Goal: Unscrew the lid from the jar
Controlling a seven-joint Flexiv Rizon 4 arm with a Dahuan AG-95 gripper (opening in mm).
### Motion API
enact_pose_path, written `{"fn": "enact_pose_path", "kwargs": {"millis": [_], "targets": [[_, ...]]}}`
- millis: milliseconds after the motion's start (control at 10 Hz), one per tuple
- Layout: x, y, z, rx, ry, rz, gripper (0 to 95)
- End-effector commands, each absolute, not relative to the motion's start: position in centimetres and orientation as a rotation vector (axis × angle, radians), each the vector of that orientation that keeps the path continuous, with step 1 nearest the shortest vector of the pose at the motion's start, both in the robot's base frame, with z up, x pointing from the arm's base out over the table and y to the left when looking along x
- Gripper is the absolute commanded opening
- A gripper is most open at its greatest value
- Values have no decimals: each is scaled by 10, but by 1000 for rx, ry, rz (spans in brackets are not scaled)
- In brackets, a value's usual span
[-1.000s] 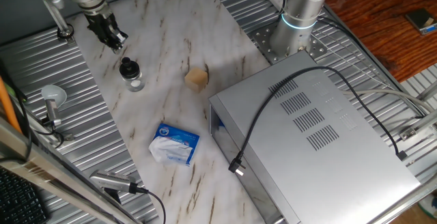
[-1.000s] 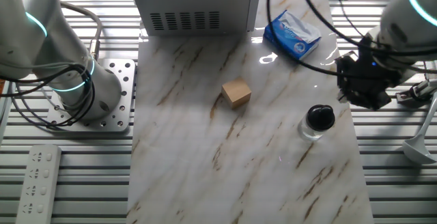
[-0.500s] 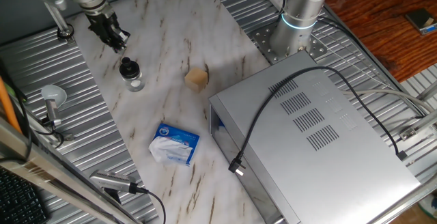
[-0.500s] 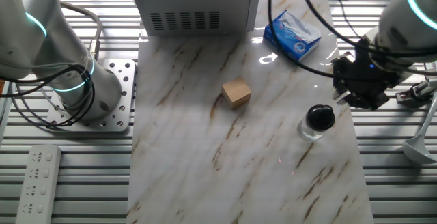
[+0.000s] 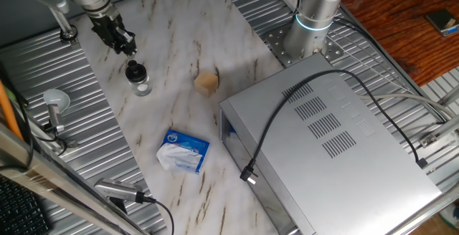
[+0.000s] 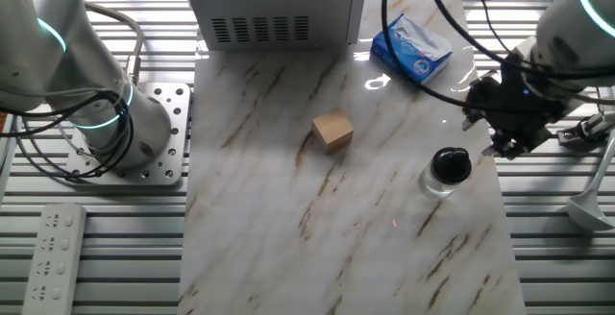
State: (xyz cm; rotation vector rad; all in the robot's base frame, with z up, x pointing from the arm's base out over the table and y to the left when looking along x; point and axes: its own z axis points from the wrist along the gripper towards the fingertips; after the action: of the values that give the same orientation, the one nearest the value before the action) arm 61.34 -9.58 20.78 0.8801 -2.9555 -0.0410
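One fixed view: jar (image 5: pixel 139 83) upright, lid (image 5: pixel 133 70) up, under hand (image 5: pixel 129 49).

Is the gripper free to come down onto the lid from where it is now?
Probably yes. The gripper hangs above the lid, which still sits on the jar, with nothing between them. The cube and the packet lie well off to the side.
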Motion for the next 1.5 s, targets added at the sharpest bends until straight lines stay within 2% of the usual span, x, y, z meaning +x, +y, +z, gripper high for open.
{"fn": "enact_pose_path", "kwargs": {"millis": [100,1200,1500], "targets": [[611,-93,206,870,-2964,-38,570],[609,-94,205,943,-2974,-31,570],[609,-94,205,916,-2966,34,570]]}}
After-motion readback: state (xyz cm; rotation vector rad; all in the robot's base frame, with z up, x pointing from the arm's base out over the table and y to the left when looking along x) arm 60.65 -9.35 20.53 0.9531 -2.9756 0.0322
